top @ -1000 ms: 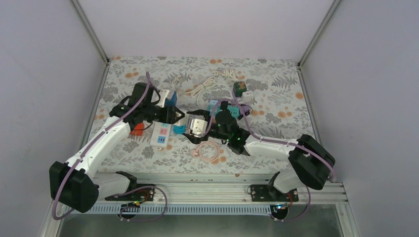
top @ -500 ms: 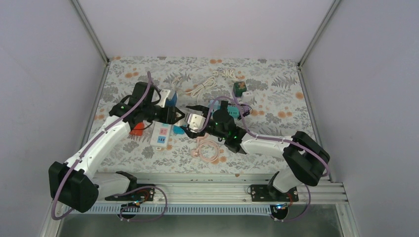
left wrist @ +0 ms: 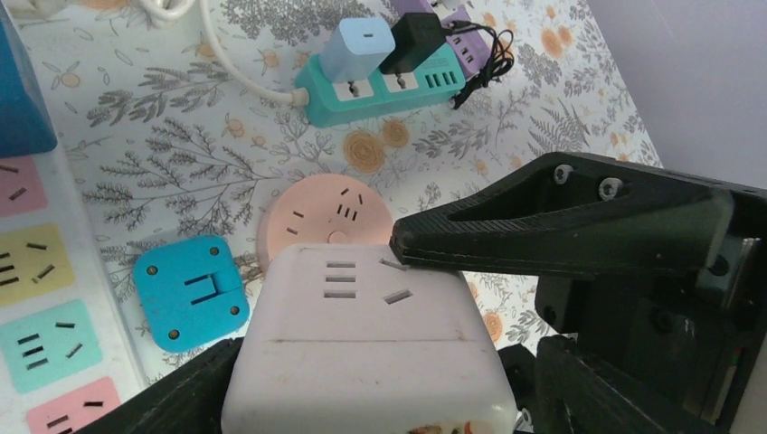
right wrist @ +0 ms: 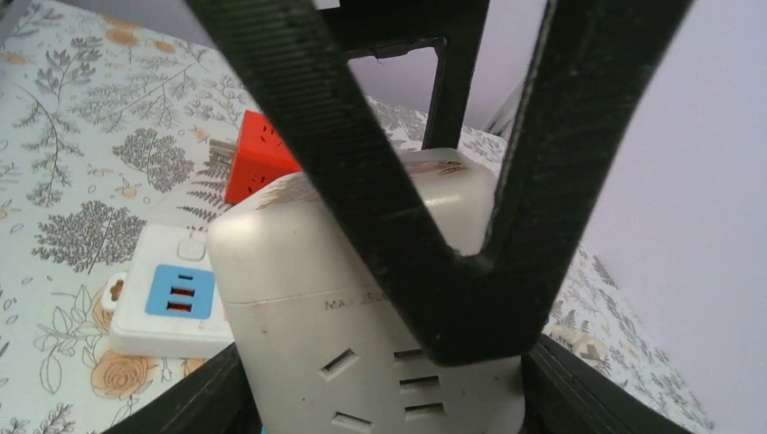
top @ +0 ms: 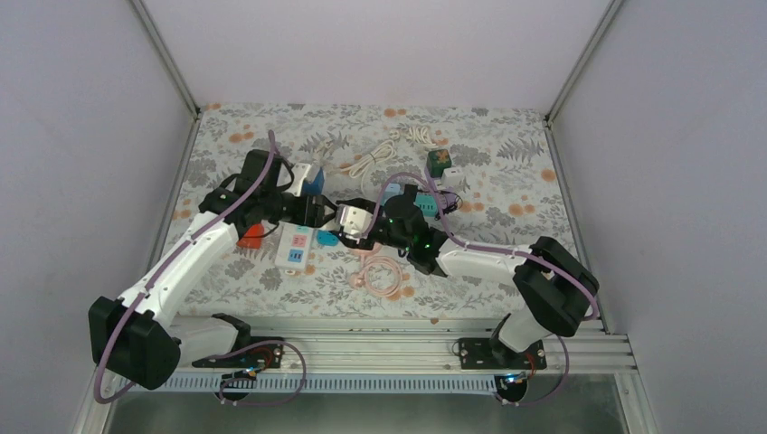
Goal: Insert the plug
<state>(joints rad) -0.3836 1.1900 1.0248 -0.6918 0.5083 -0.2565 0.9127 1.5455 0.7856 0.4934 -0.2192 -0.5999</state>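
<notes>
Edged in slightly from the right over the last second, my right gripper (top: pixel 347 222) now meets the left gripper (top: pixel 324 213) head-on. Both are set about the white cube adapter (left wrist: pixel 362 344), which seems to hang clear of the floral counter (top: pixel 506 172), just right of the white power strip (top: pixel 294 246) and near a blue flat plug (left wrist: pixel 190 291). The right wrist view shows my right jaws pressed on both flanks of the cube, gripping it. The left jaws stand apart on either side, a gap showing on one flank, so I judge the hand-over all but made. The cube's pins show in no view; I take them to be on a hidden face. To do this well I would draw the left arm straight back without brushing the cube, and check that it does not sag. Then I would turn the pin face down, square it over a free socket on the strip and press straight, the left gripper steadying the strip. A tilted entry would likely jam the pins or shove the strip toward the red cube (top: pixel 251 237).
</notes>
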